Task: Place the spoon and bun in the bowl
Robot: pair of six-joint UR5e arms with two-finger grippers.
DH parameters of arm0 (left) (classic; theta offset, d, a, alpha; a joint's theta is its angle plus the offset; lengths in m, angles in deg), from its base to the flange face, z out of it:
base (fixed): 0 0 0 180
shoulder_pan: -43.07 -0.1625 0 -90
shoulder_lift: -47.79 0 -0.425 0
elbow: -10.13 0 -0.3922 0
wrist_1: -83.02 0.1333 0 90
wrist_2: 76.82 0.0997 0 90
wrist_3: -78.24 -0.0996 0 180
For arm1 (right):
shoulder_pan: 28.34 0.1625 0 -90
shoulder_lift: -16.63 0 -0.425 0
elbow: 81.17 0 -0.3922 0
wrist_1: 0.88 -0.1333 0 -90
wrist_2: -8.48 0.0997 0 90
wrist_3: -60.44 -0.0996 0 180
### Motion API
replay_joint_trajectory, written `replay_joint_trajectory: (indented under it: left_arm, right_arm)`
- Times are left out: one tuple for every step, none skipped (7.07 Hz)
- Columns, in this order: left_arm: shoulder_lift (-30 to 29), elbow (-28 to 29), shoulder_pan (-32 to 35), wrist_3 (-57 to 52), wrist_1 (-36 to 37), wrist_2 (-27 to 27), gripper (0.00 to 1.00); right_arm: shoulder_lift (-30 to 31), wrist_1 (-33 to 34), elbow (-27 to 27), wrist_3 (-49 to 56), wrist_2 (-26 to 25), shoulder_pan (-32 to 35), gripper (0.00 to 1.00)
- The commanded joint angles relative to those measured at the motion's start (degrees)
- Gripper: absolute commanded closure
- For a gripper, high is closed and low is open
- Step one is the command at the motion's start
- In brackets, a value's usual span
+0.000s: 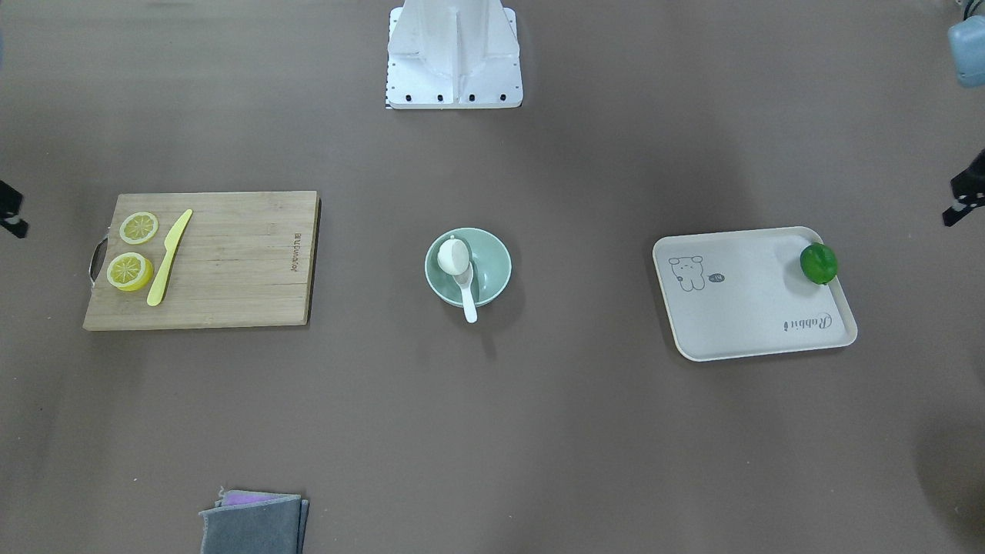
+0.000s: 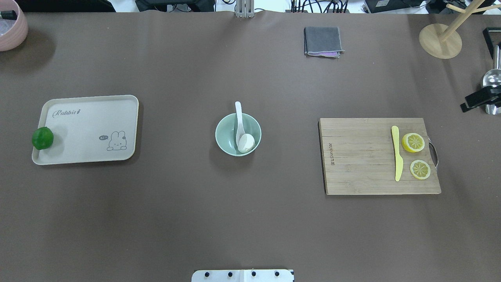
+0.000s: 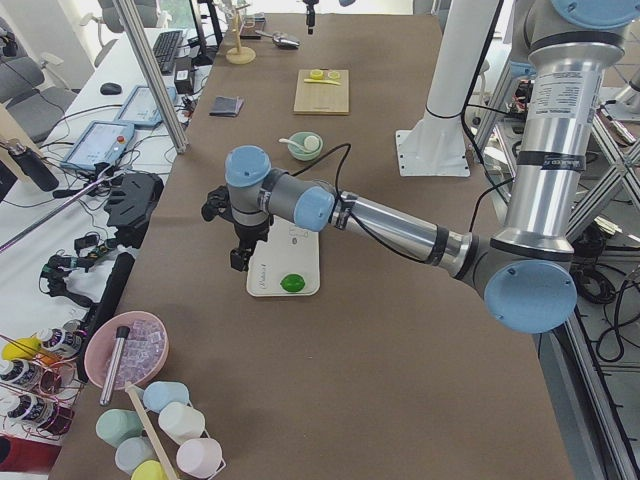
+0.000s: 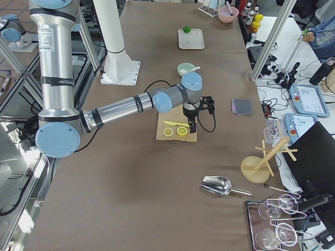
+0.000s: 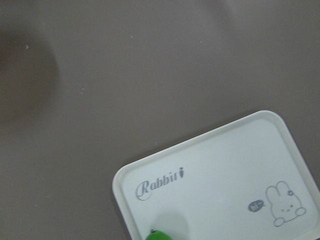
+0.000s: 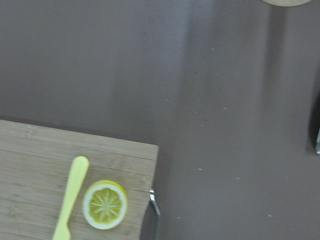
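Right gripper (image 4: 192,127) hangs over the cutting board's (image 2: 364,156) handle end, and left gripper (image 3: 239,260) hangs by the tray (image 2: 86,129). You cannot tell whether either is apart or together. Bowl (image 2: 225,135) sits mid-table between board and tray. Spoon (image 2: 238,117) lies in it with its handle over the rim. Bun (image 2: 246,143) sits inside at the scoop end.

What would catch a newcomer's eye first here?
The mint bowl, dead centre, with the white bun inside and the spoon poking over its rim. Next, the bright green lime at the edge of the cream tray, and lemon slices beside a yellow knife on the wooden board.
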Motion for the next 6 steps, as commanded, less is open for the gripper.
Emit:
replay_joint_trajectory:
  left_arm:
    - [9.0,0.4,4.7,-9.8,0.7,-0.1,0.02]
    - [9.7,0.1,5.1,-9.8,0.2,-0.2,0.02]
    - [9.8,0.7,5.5,-9.6,-0.2,0.7,0.02]
    - [9.8,2.9,5.4,-8.9,-0.1,0.5,0.02]
    - [9.0,4.7,5.3,-8.8,-0.4,0.4,0.02]
    - [8.5,4.3,5.5,-9.0,-0.3,0.5,0.02]
  right_arm:
    - [1.4,0.2,7.9,17.3,1.8,10.9,0.00]
    - [1.2,0.2,9.7,21.0,1.7,13.3,0.00]
    - [1.5,0.1,10.0,21.1,1.7,13.5,0.00]
    - [2.7,-0.7,9.1,21.2,1.8,14.2,0.00]
    - [3.6,-0.3,9.0,20.6,2.8,14.1,0.00]
    - [3.7,-0.7,9.0,20.9,4.5,14.2,0.00]
